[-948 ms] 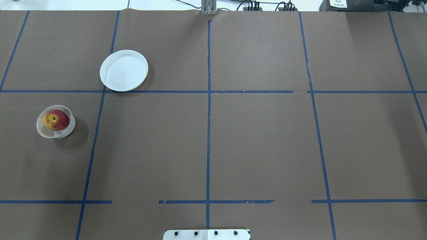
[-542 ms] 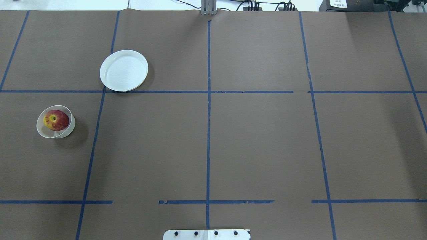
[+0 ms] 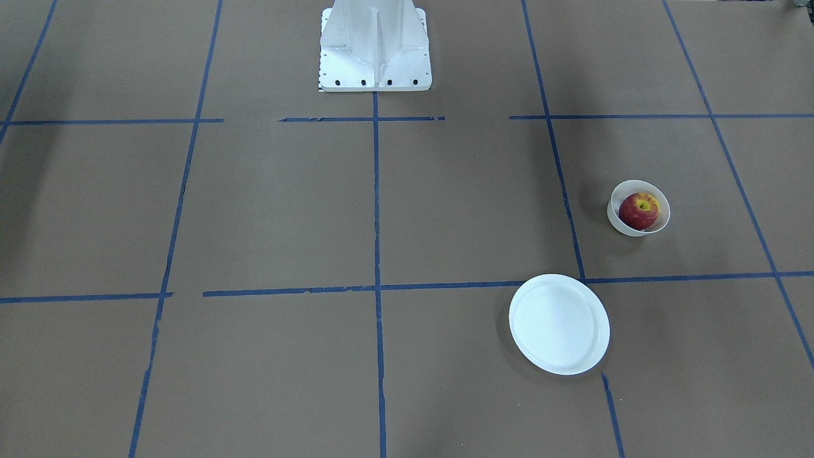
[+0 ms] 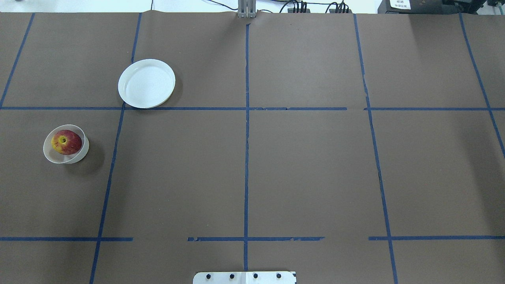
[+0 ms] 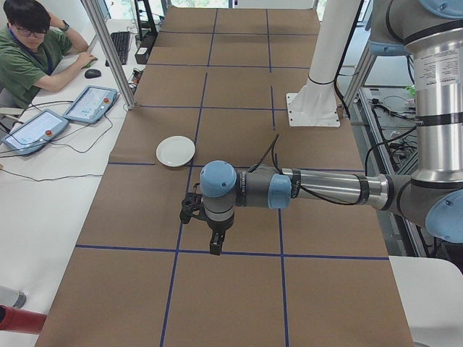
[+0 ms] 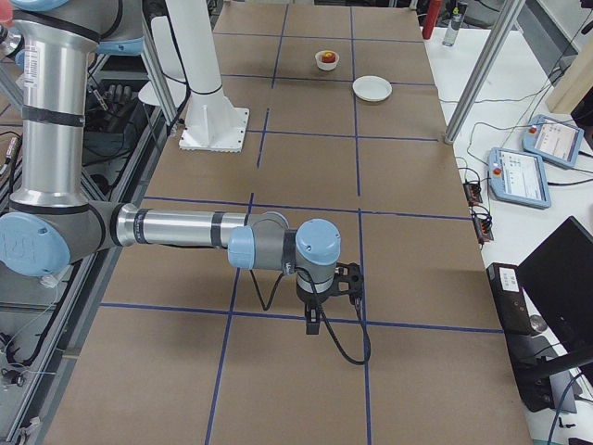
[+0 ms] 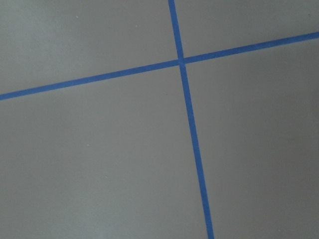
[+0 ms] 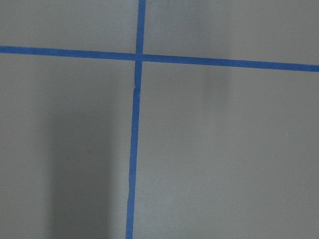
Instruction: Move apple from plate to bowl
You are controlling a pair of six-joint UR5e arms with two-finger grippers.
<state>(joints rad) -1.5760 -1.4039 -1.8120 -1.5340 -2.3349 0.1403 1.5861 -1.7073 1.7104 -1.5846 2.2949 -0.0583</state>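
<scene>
Overhead exterior view puts the apple (image 4: 66, 142) inside the bowl (image 4: 52, 157), its yellow stem end turned upward. The bowl stands on the robot's left part of the brown tabletop (image 4: 307, 165). The plate (image 4: 146, 83) lies apart from the bowl, farther from the robot and nearer the middle. Its white face is bare and its near rim rests on a blue tape line (image 4: 246, 157).

Both arms show only in the side views. In the exterior left view the near arm reaches out level above the tabletop with its wrist bent down. The left pincer (image 5: 215, 246) hangs over the paper, well apart from the plate. In the exterior right view the near arm is stretched out the same way. The right pincer (image 6: 313, 322) points down above a tape line, far from the bowl and the apple. Whether either pincer is wide or narrow cannot be told from these views. Each wrist camera shows only brown paper and a crossing of blue tape.
</scene>
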